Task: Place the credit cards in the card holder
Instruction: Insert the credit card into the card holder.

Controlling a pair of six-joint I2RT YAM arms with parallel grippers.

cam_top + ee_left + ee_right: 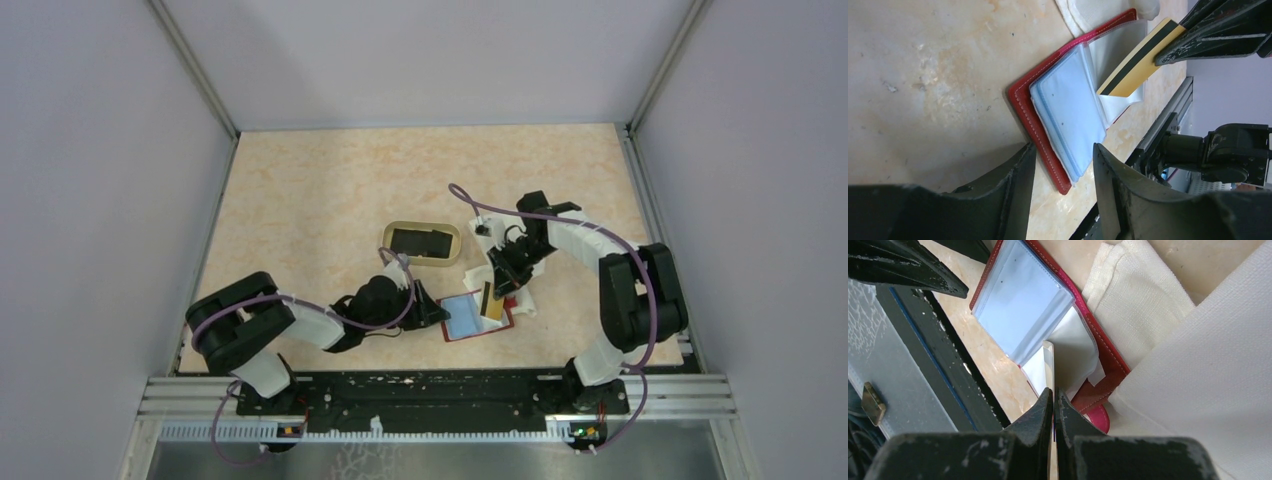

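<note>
The right fingers [1034,422] are pressed together on the edge of a yellow card [1140,60] with a black stripe, which we see edge-on in the right wrist view. We judge that the card is held upright and tilted so that its lower corner can find a pocket. That corner meets the clear sleeves [1068,347] of the card holder [1020,102] at a loose, lifted leaf, though we cannot tell whether it has passed inside.

The left fingers [1015,180] stand apart and grip nothing, one on each side of the holder's near corner. We read this as bracing, so that the holder does not slide under the push of the card, but contact is not clearly shown.

The holder lies open on the surface [320,200], red cover down, between the two arms and near the front edge. A light blue card [1068,112] sits under one sleeve. A white cloth [1140,295] lies touching one side of the holder. Farther back and well apart, the tan oval tray [386,240] holds the black cards [420,241], not yet moved.
</note>
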